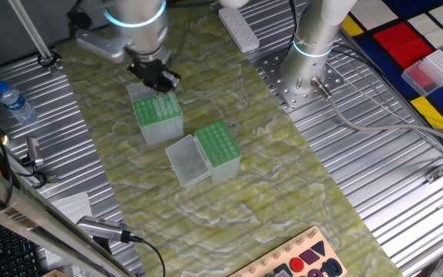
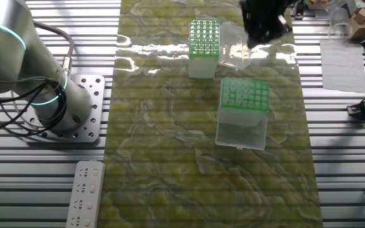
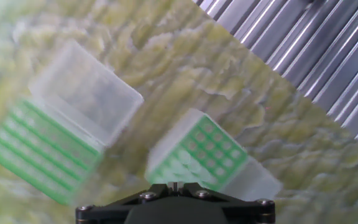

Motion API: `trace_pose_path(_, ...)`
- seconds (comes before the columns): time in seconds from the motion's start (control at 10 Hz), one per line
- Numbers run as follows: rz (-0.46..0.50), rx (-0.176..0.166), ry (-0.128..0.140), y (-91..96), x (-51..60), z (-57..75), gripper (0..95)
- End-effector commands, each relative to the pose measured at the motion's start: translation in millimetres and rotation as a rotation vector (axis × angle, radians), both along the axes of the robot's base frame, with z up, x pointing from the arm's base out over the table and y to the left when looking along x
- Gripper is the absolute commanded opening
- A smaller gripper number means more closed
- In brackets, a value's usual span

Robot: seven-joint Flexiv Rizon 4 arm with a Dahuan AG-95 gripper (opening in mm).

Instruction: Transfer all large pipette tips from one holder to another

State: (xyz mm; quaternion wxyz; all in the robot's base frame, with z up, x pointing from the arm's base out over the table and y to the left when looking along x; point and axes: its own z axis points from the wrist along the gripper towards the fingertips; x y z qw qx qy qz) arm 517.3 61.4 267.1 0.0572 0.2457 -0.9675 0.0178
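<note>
Two clear holders with green tops stand on the yellow-green mat. The far holder carries rows of pale large pipette tips. The near holder shows a green perforated top; I cannot tell whether tips stand in it. My gripper hangs well above the far holder, its fingers pressed together. Only a thin pale sliver shows between them, too blurred to identify.
Each holder's clear lid lies open beside it. A second robot base stands on the ribbed metal table. There is a water bottle at the left, a power strip at the back and a toy board at the front.
</note>
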Motion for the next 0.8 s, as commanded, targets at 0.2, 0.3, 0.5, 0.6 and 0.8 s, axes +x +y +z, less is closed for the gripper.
trace_pose_path(0.2,-0.377,0.067,-0.012,102.9,-23.9,-8.9,0.0)
trace_pose_path(0.3,-0.395,0.066,-0.02,117.7,-34.6,-14.9,0.0)
trace_pose_path(0.5,-0.41,0.06,-0.02,132.3,-47.8,-20.4,0.0)
trace_pose_path(0.6,-0.407,0.053,-0.02,138.3,-54.8,-23.2,0.0)
trace_pose_path(0.8,-0.392,0.054,-0.022,145.0,-59.8,-25.0,0.0)
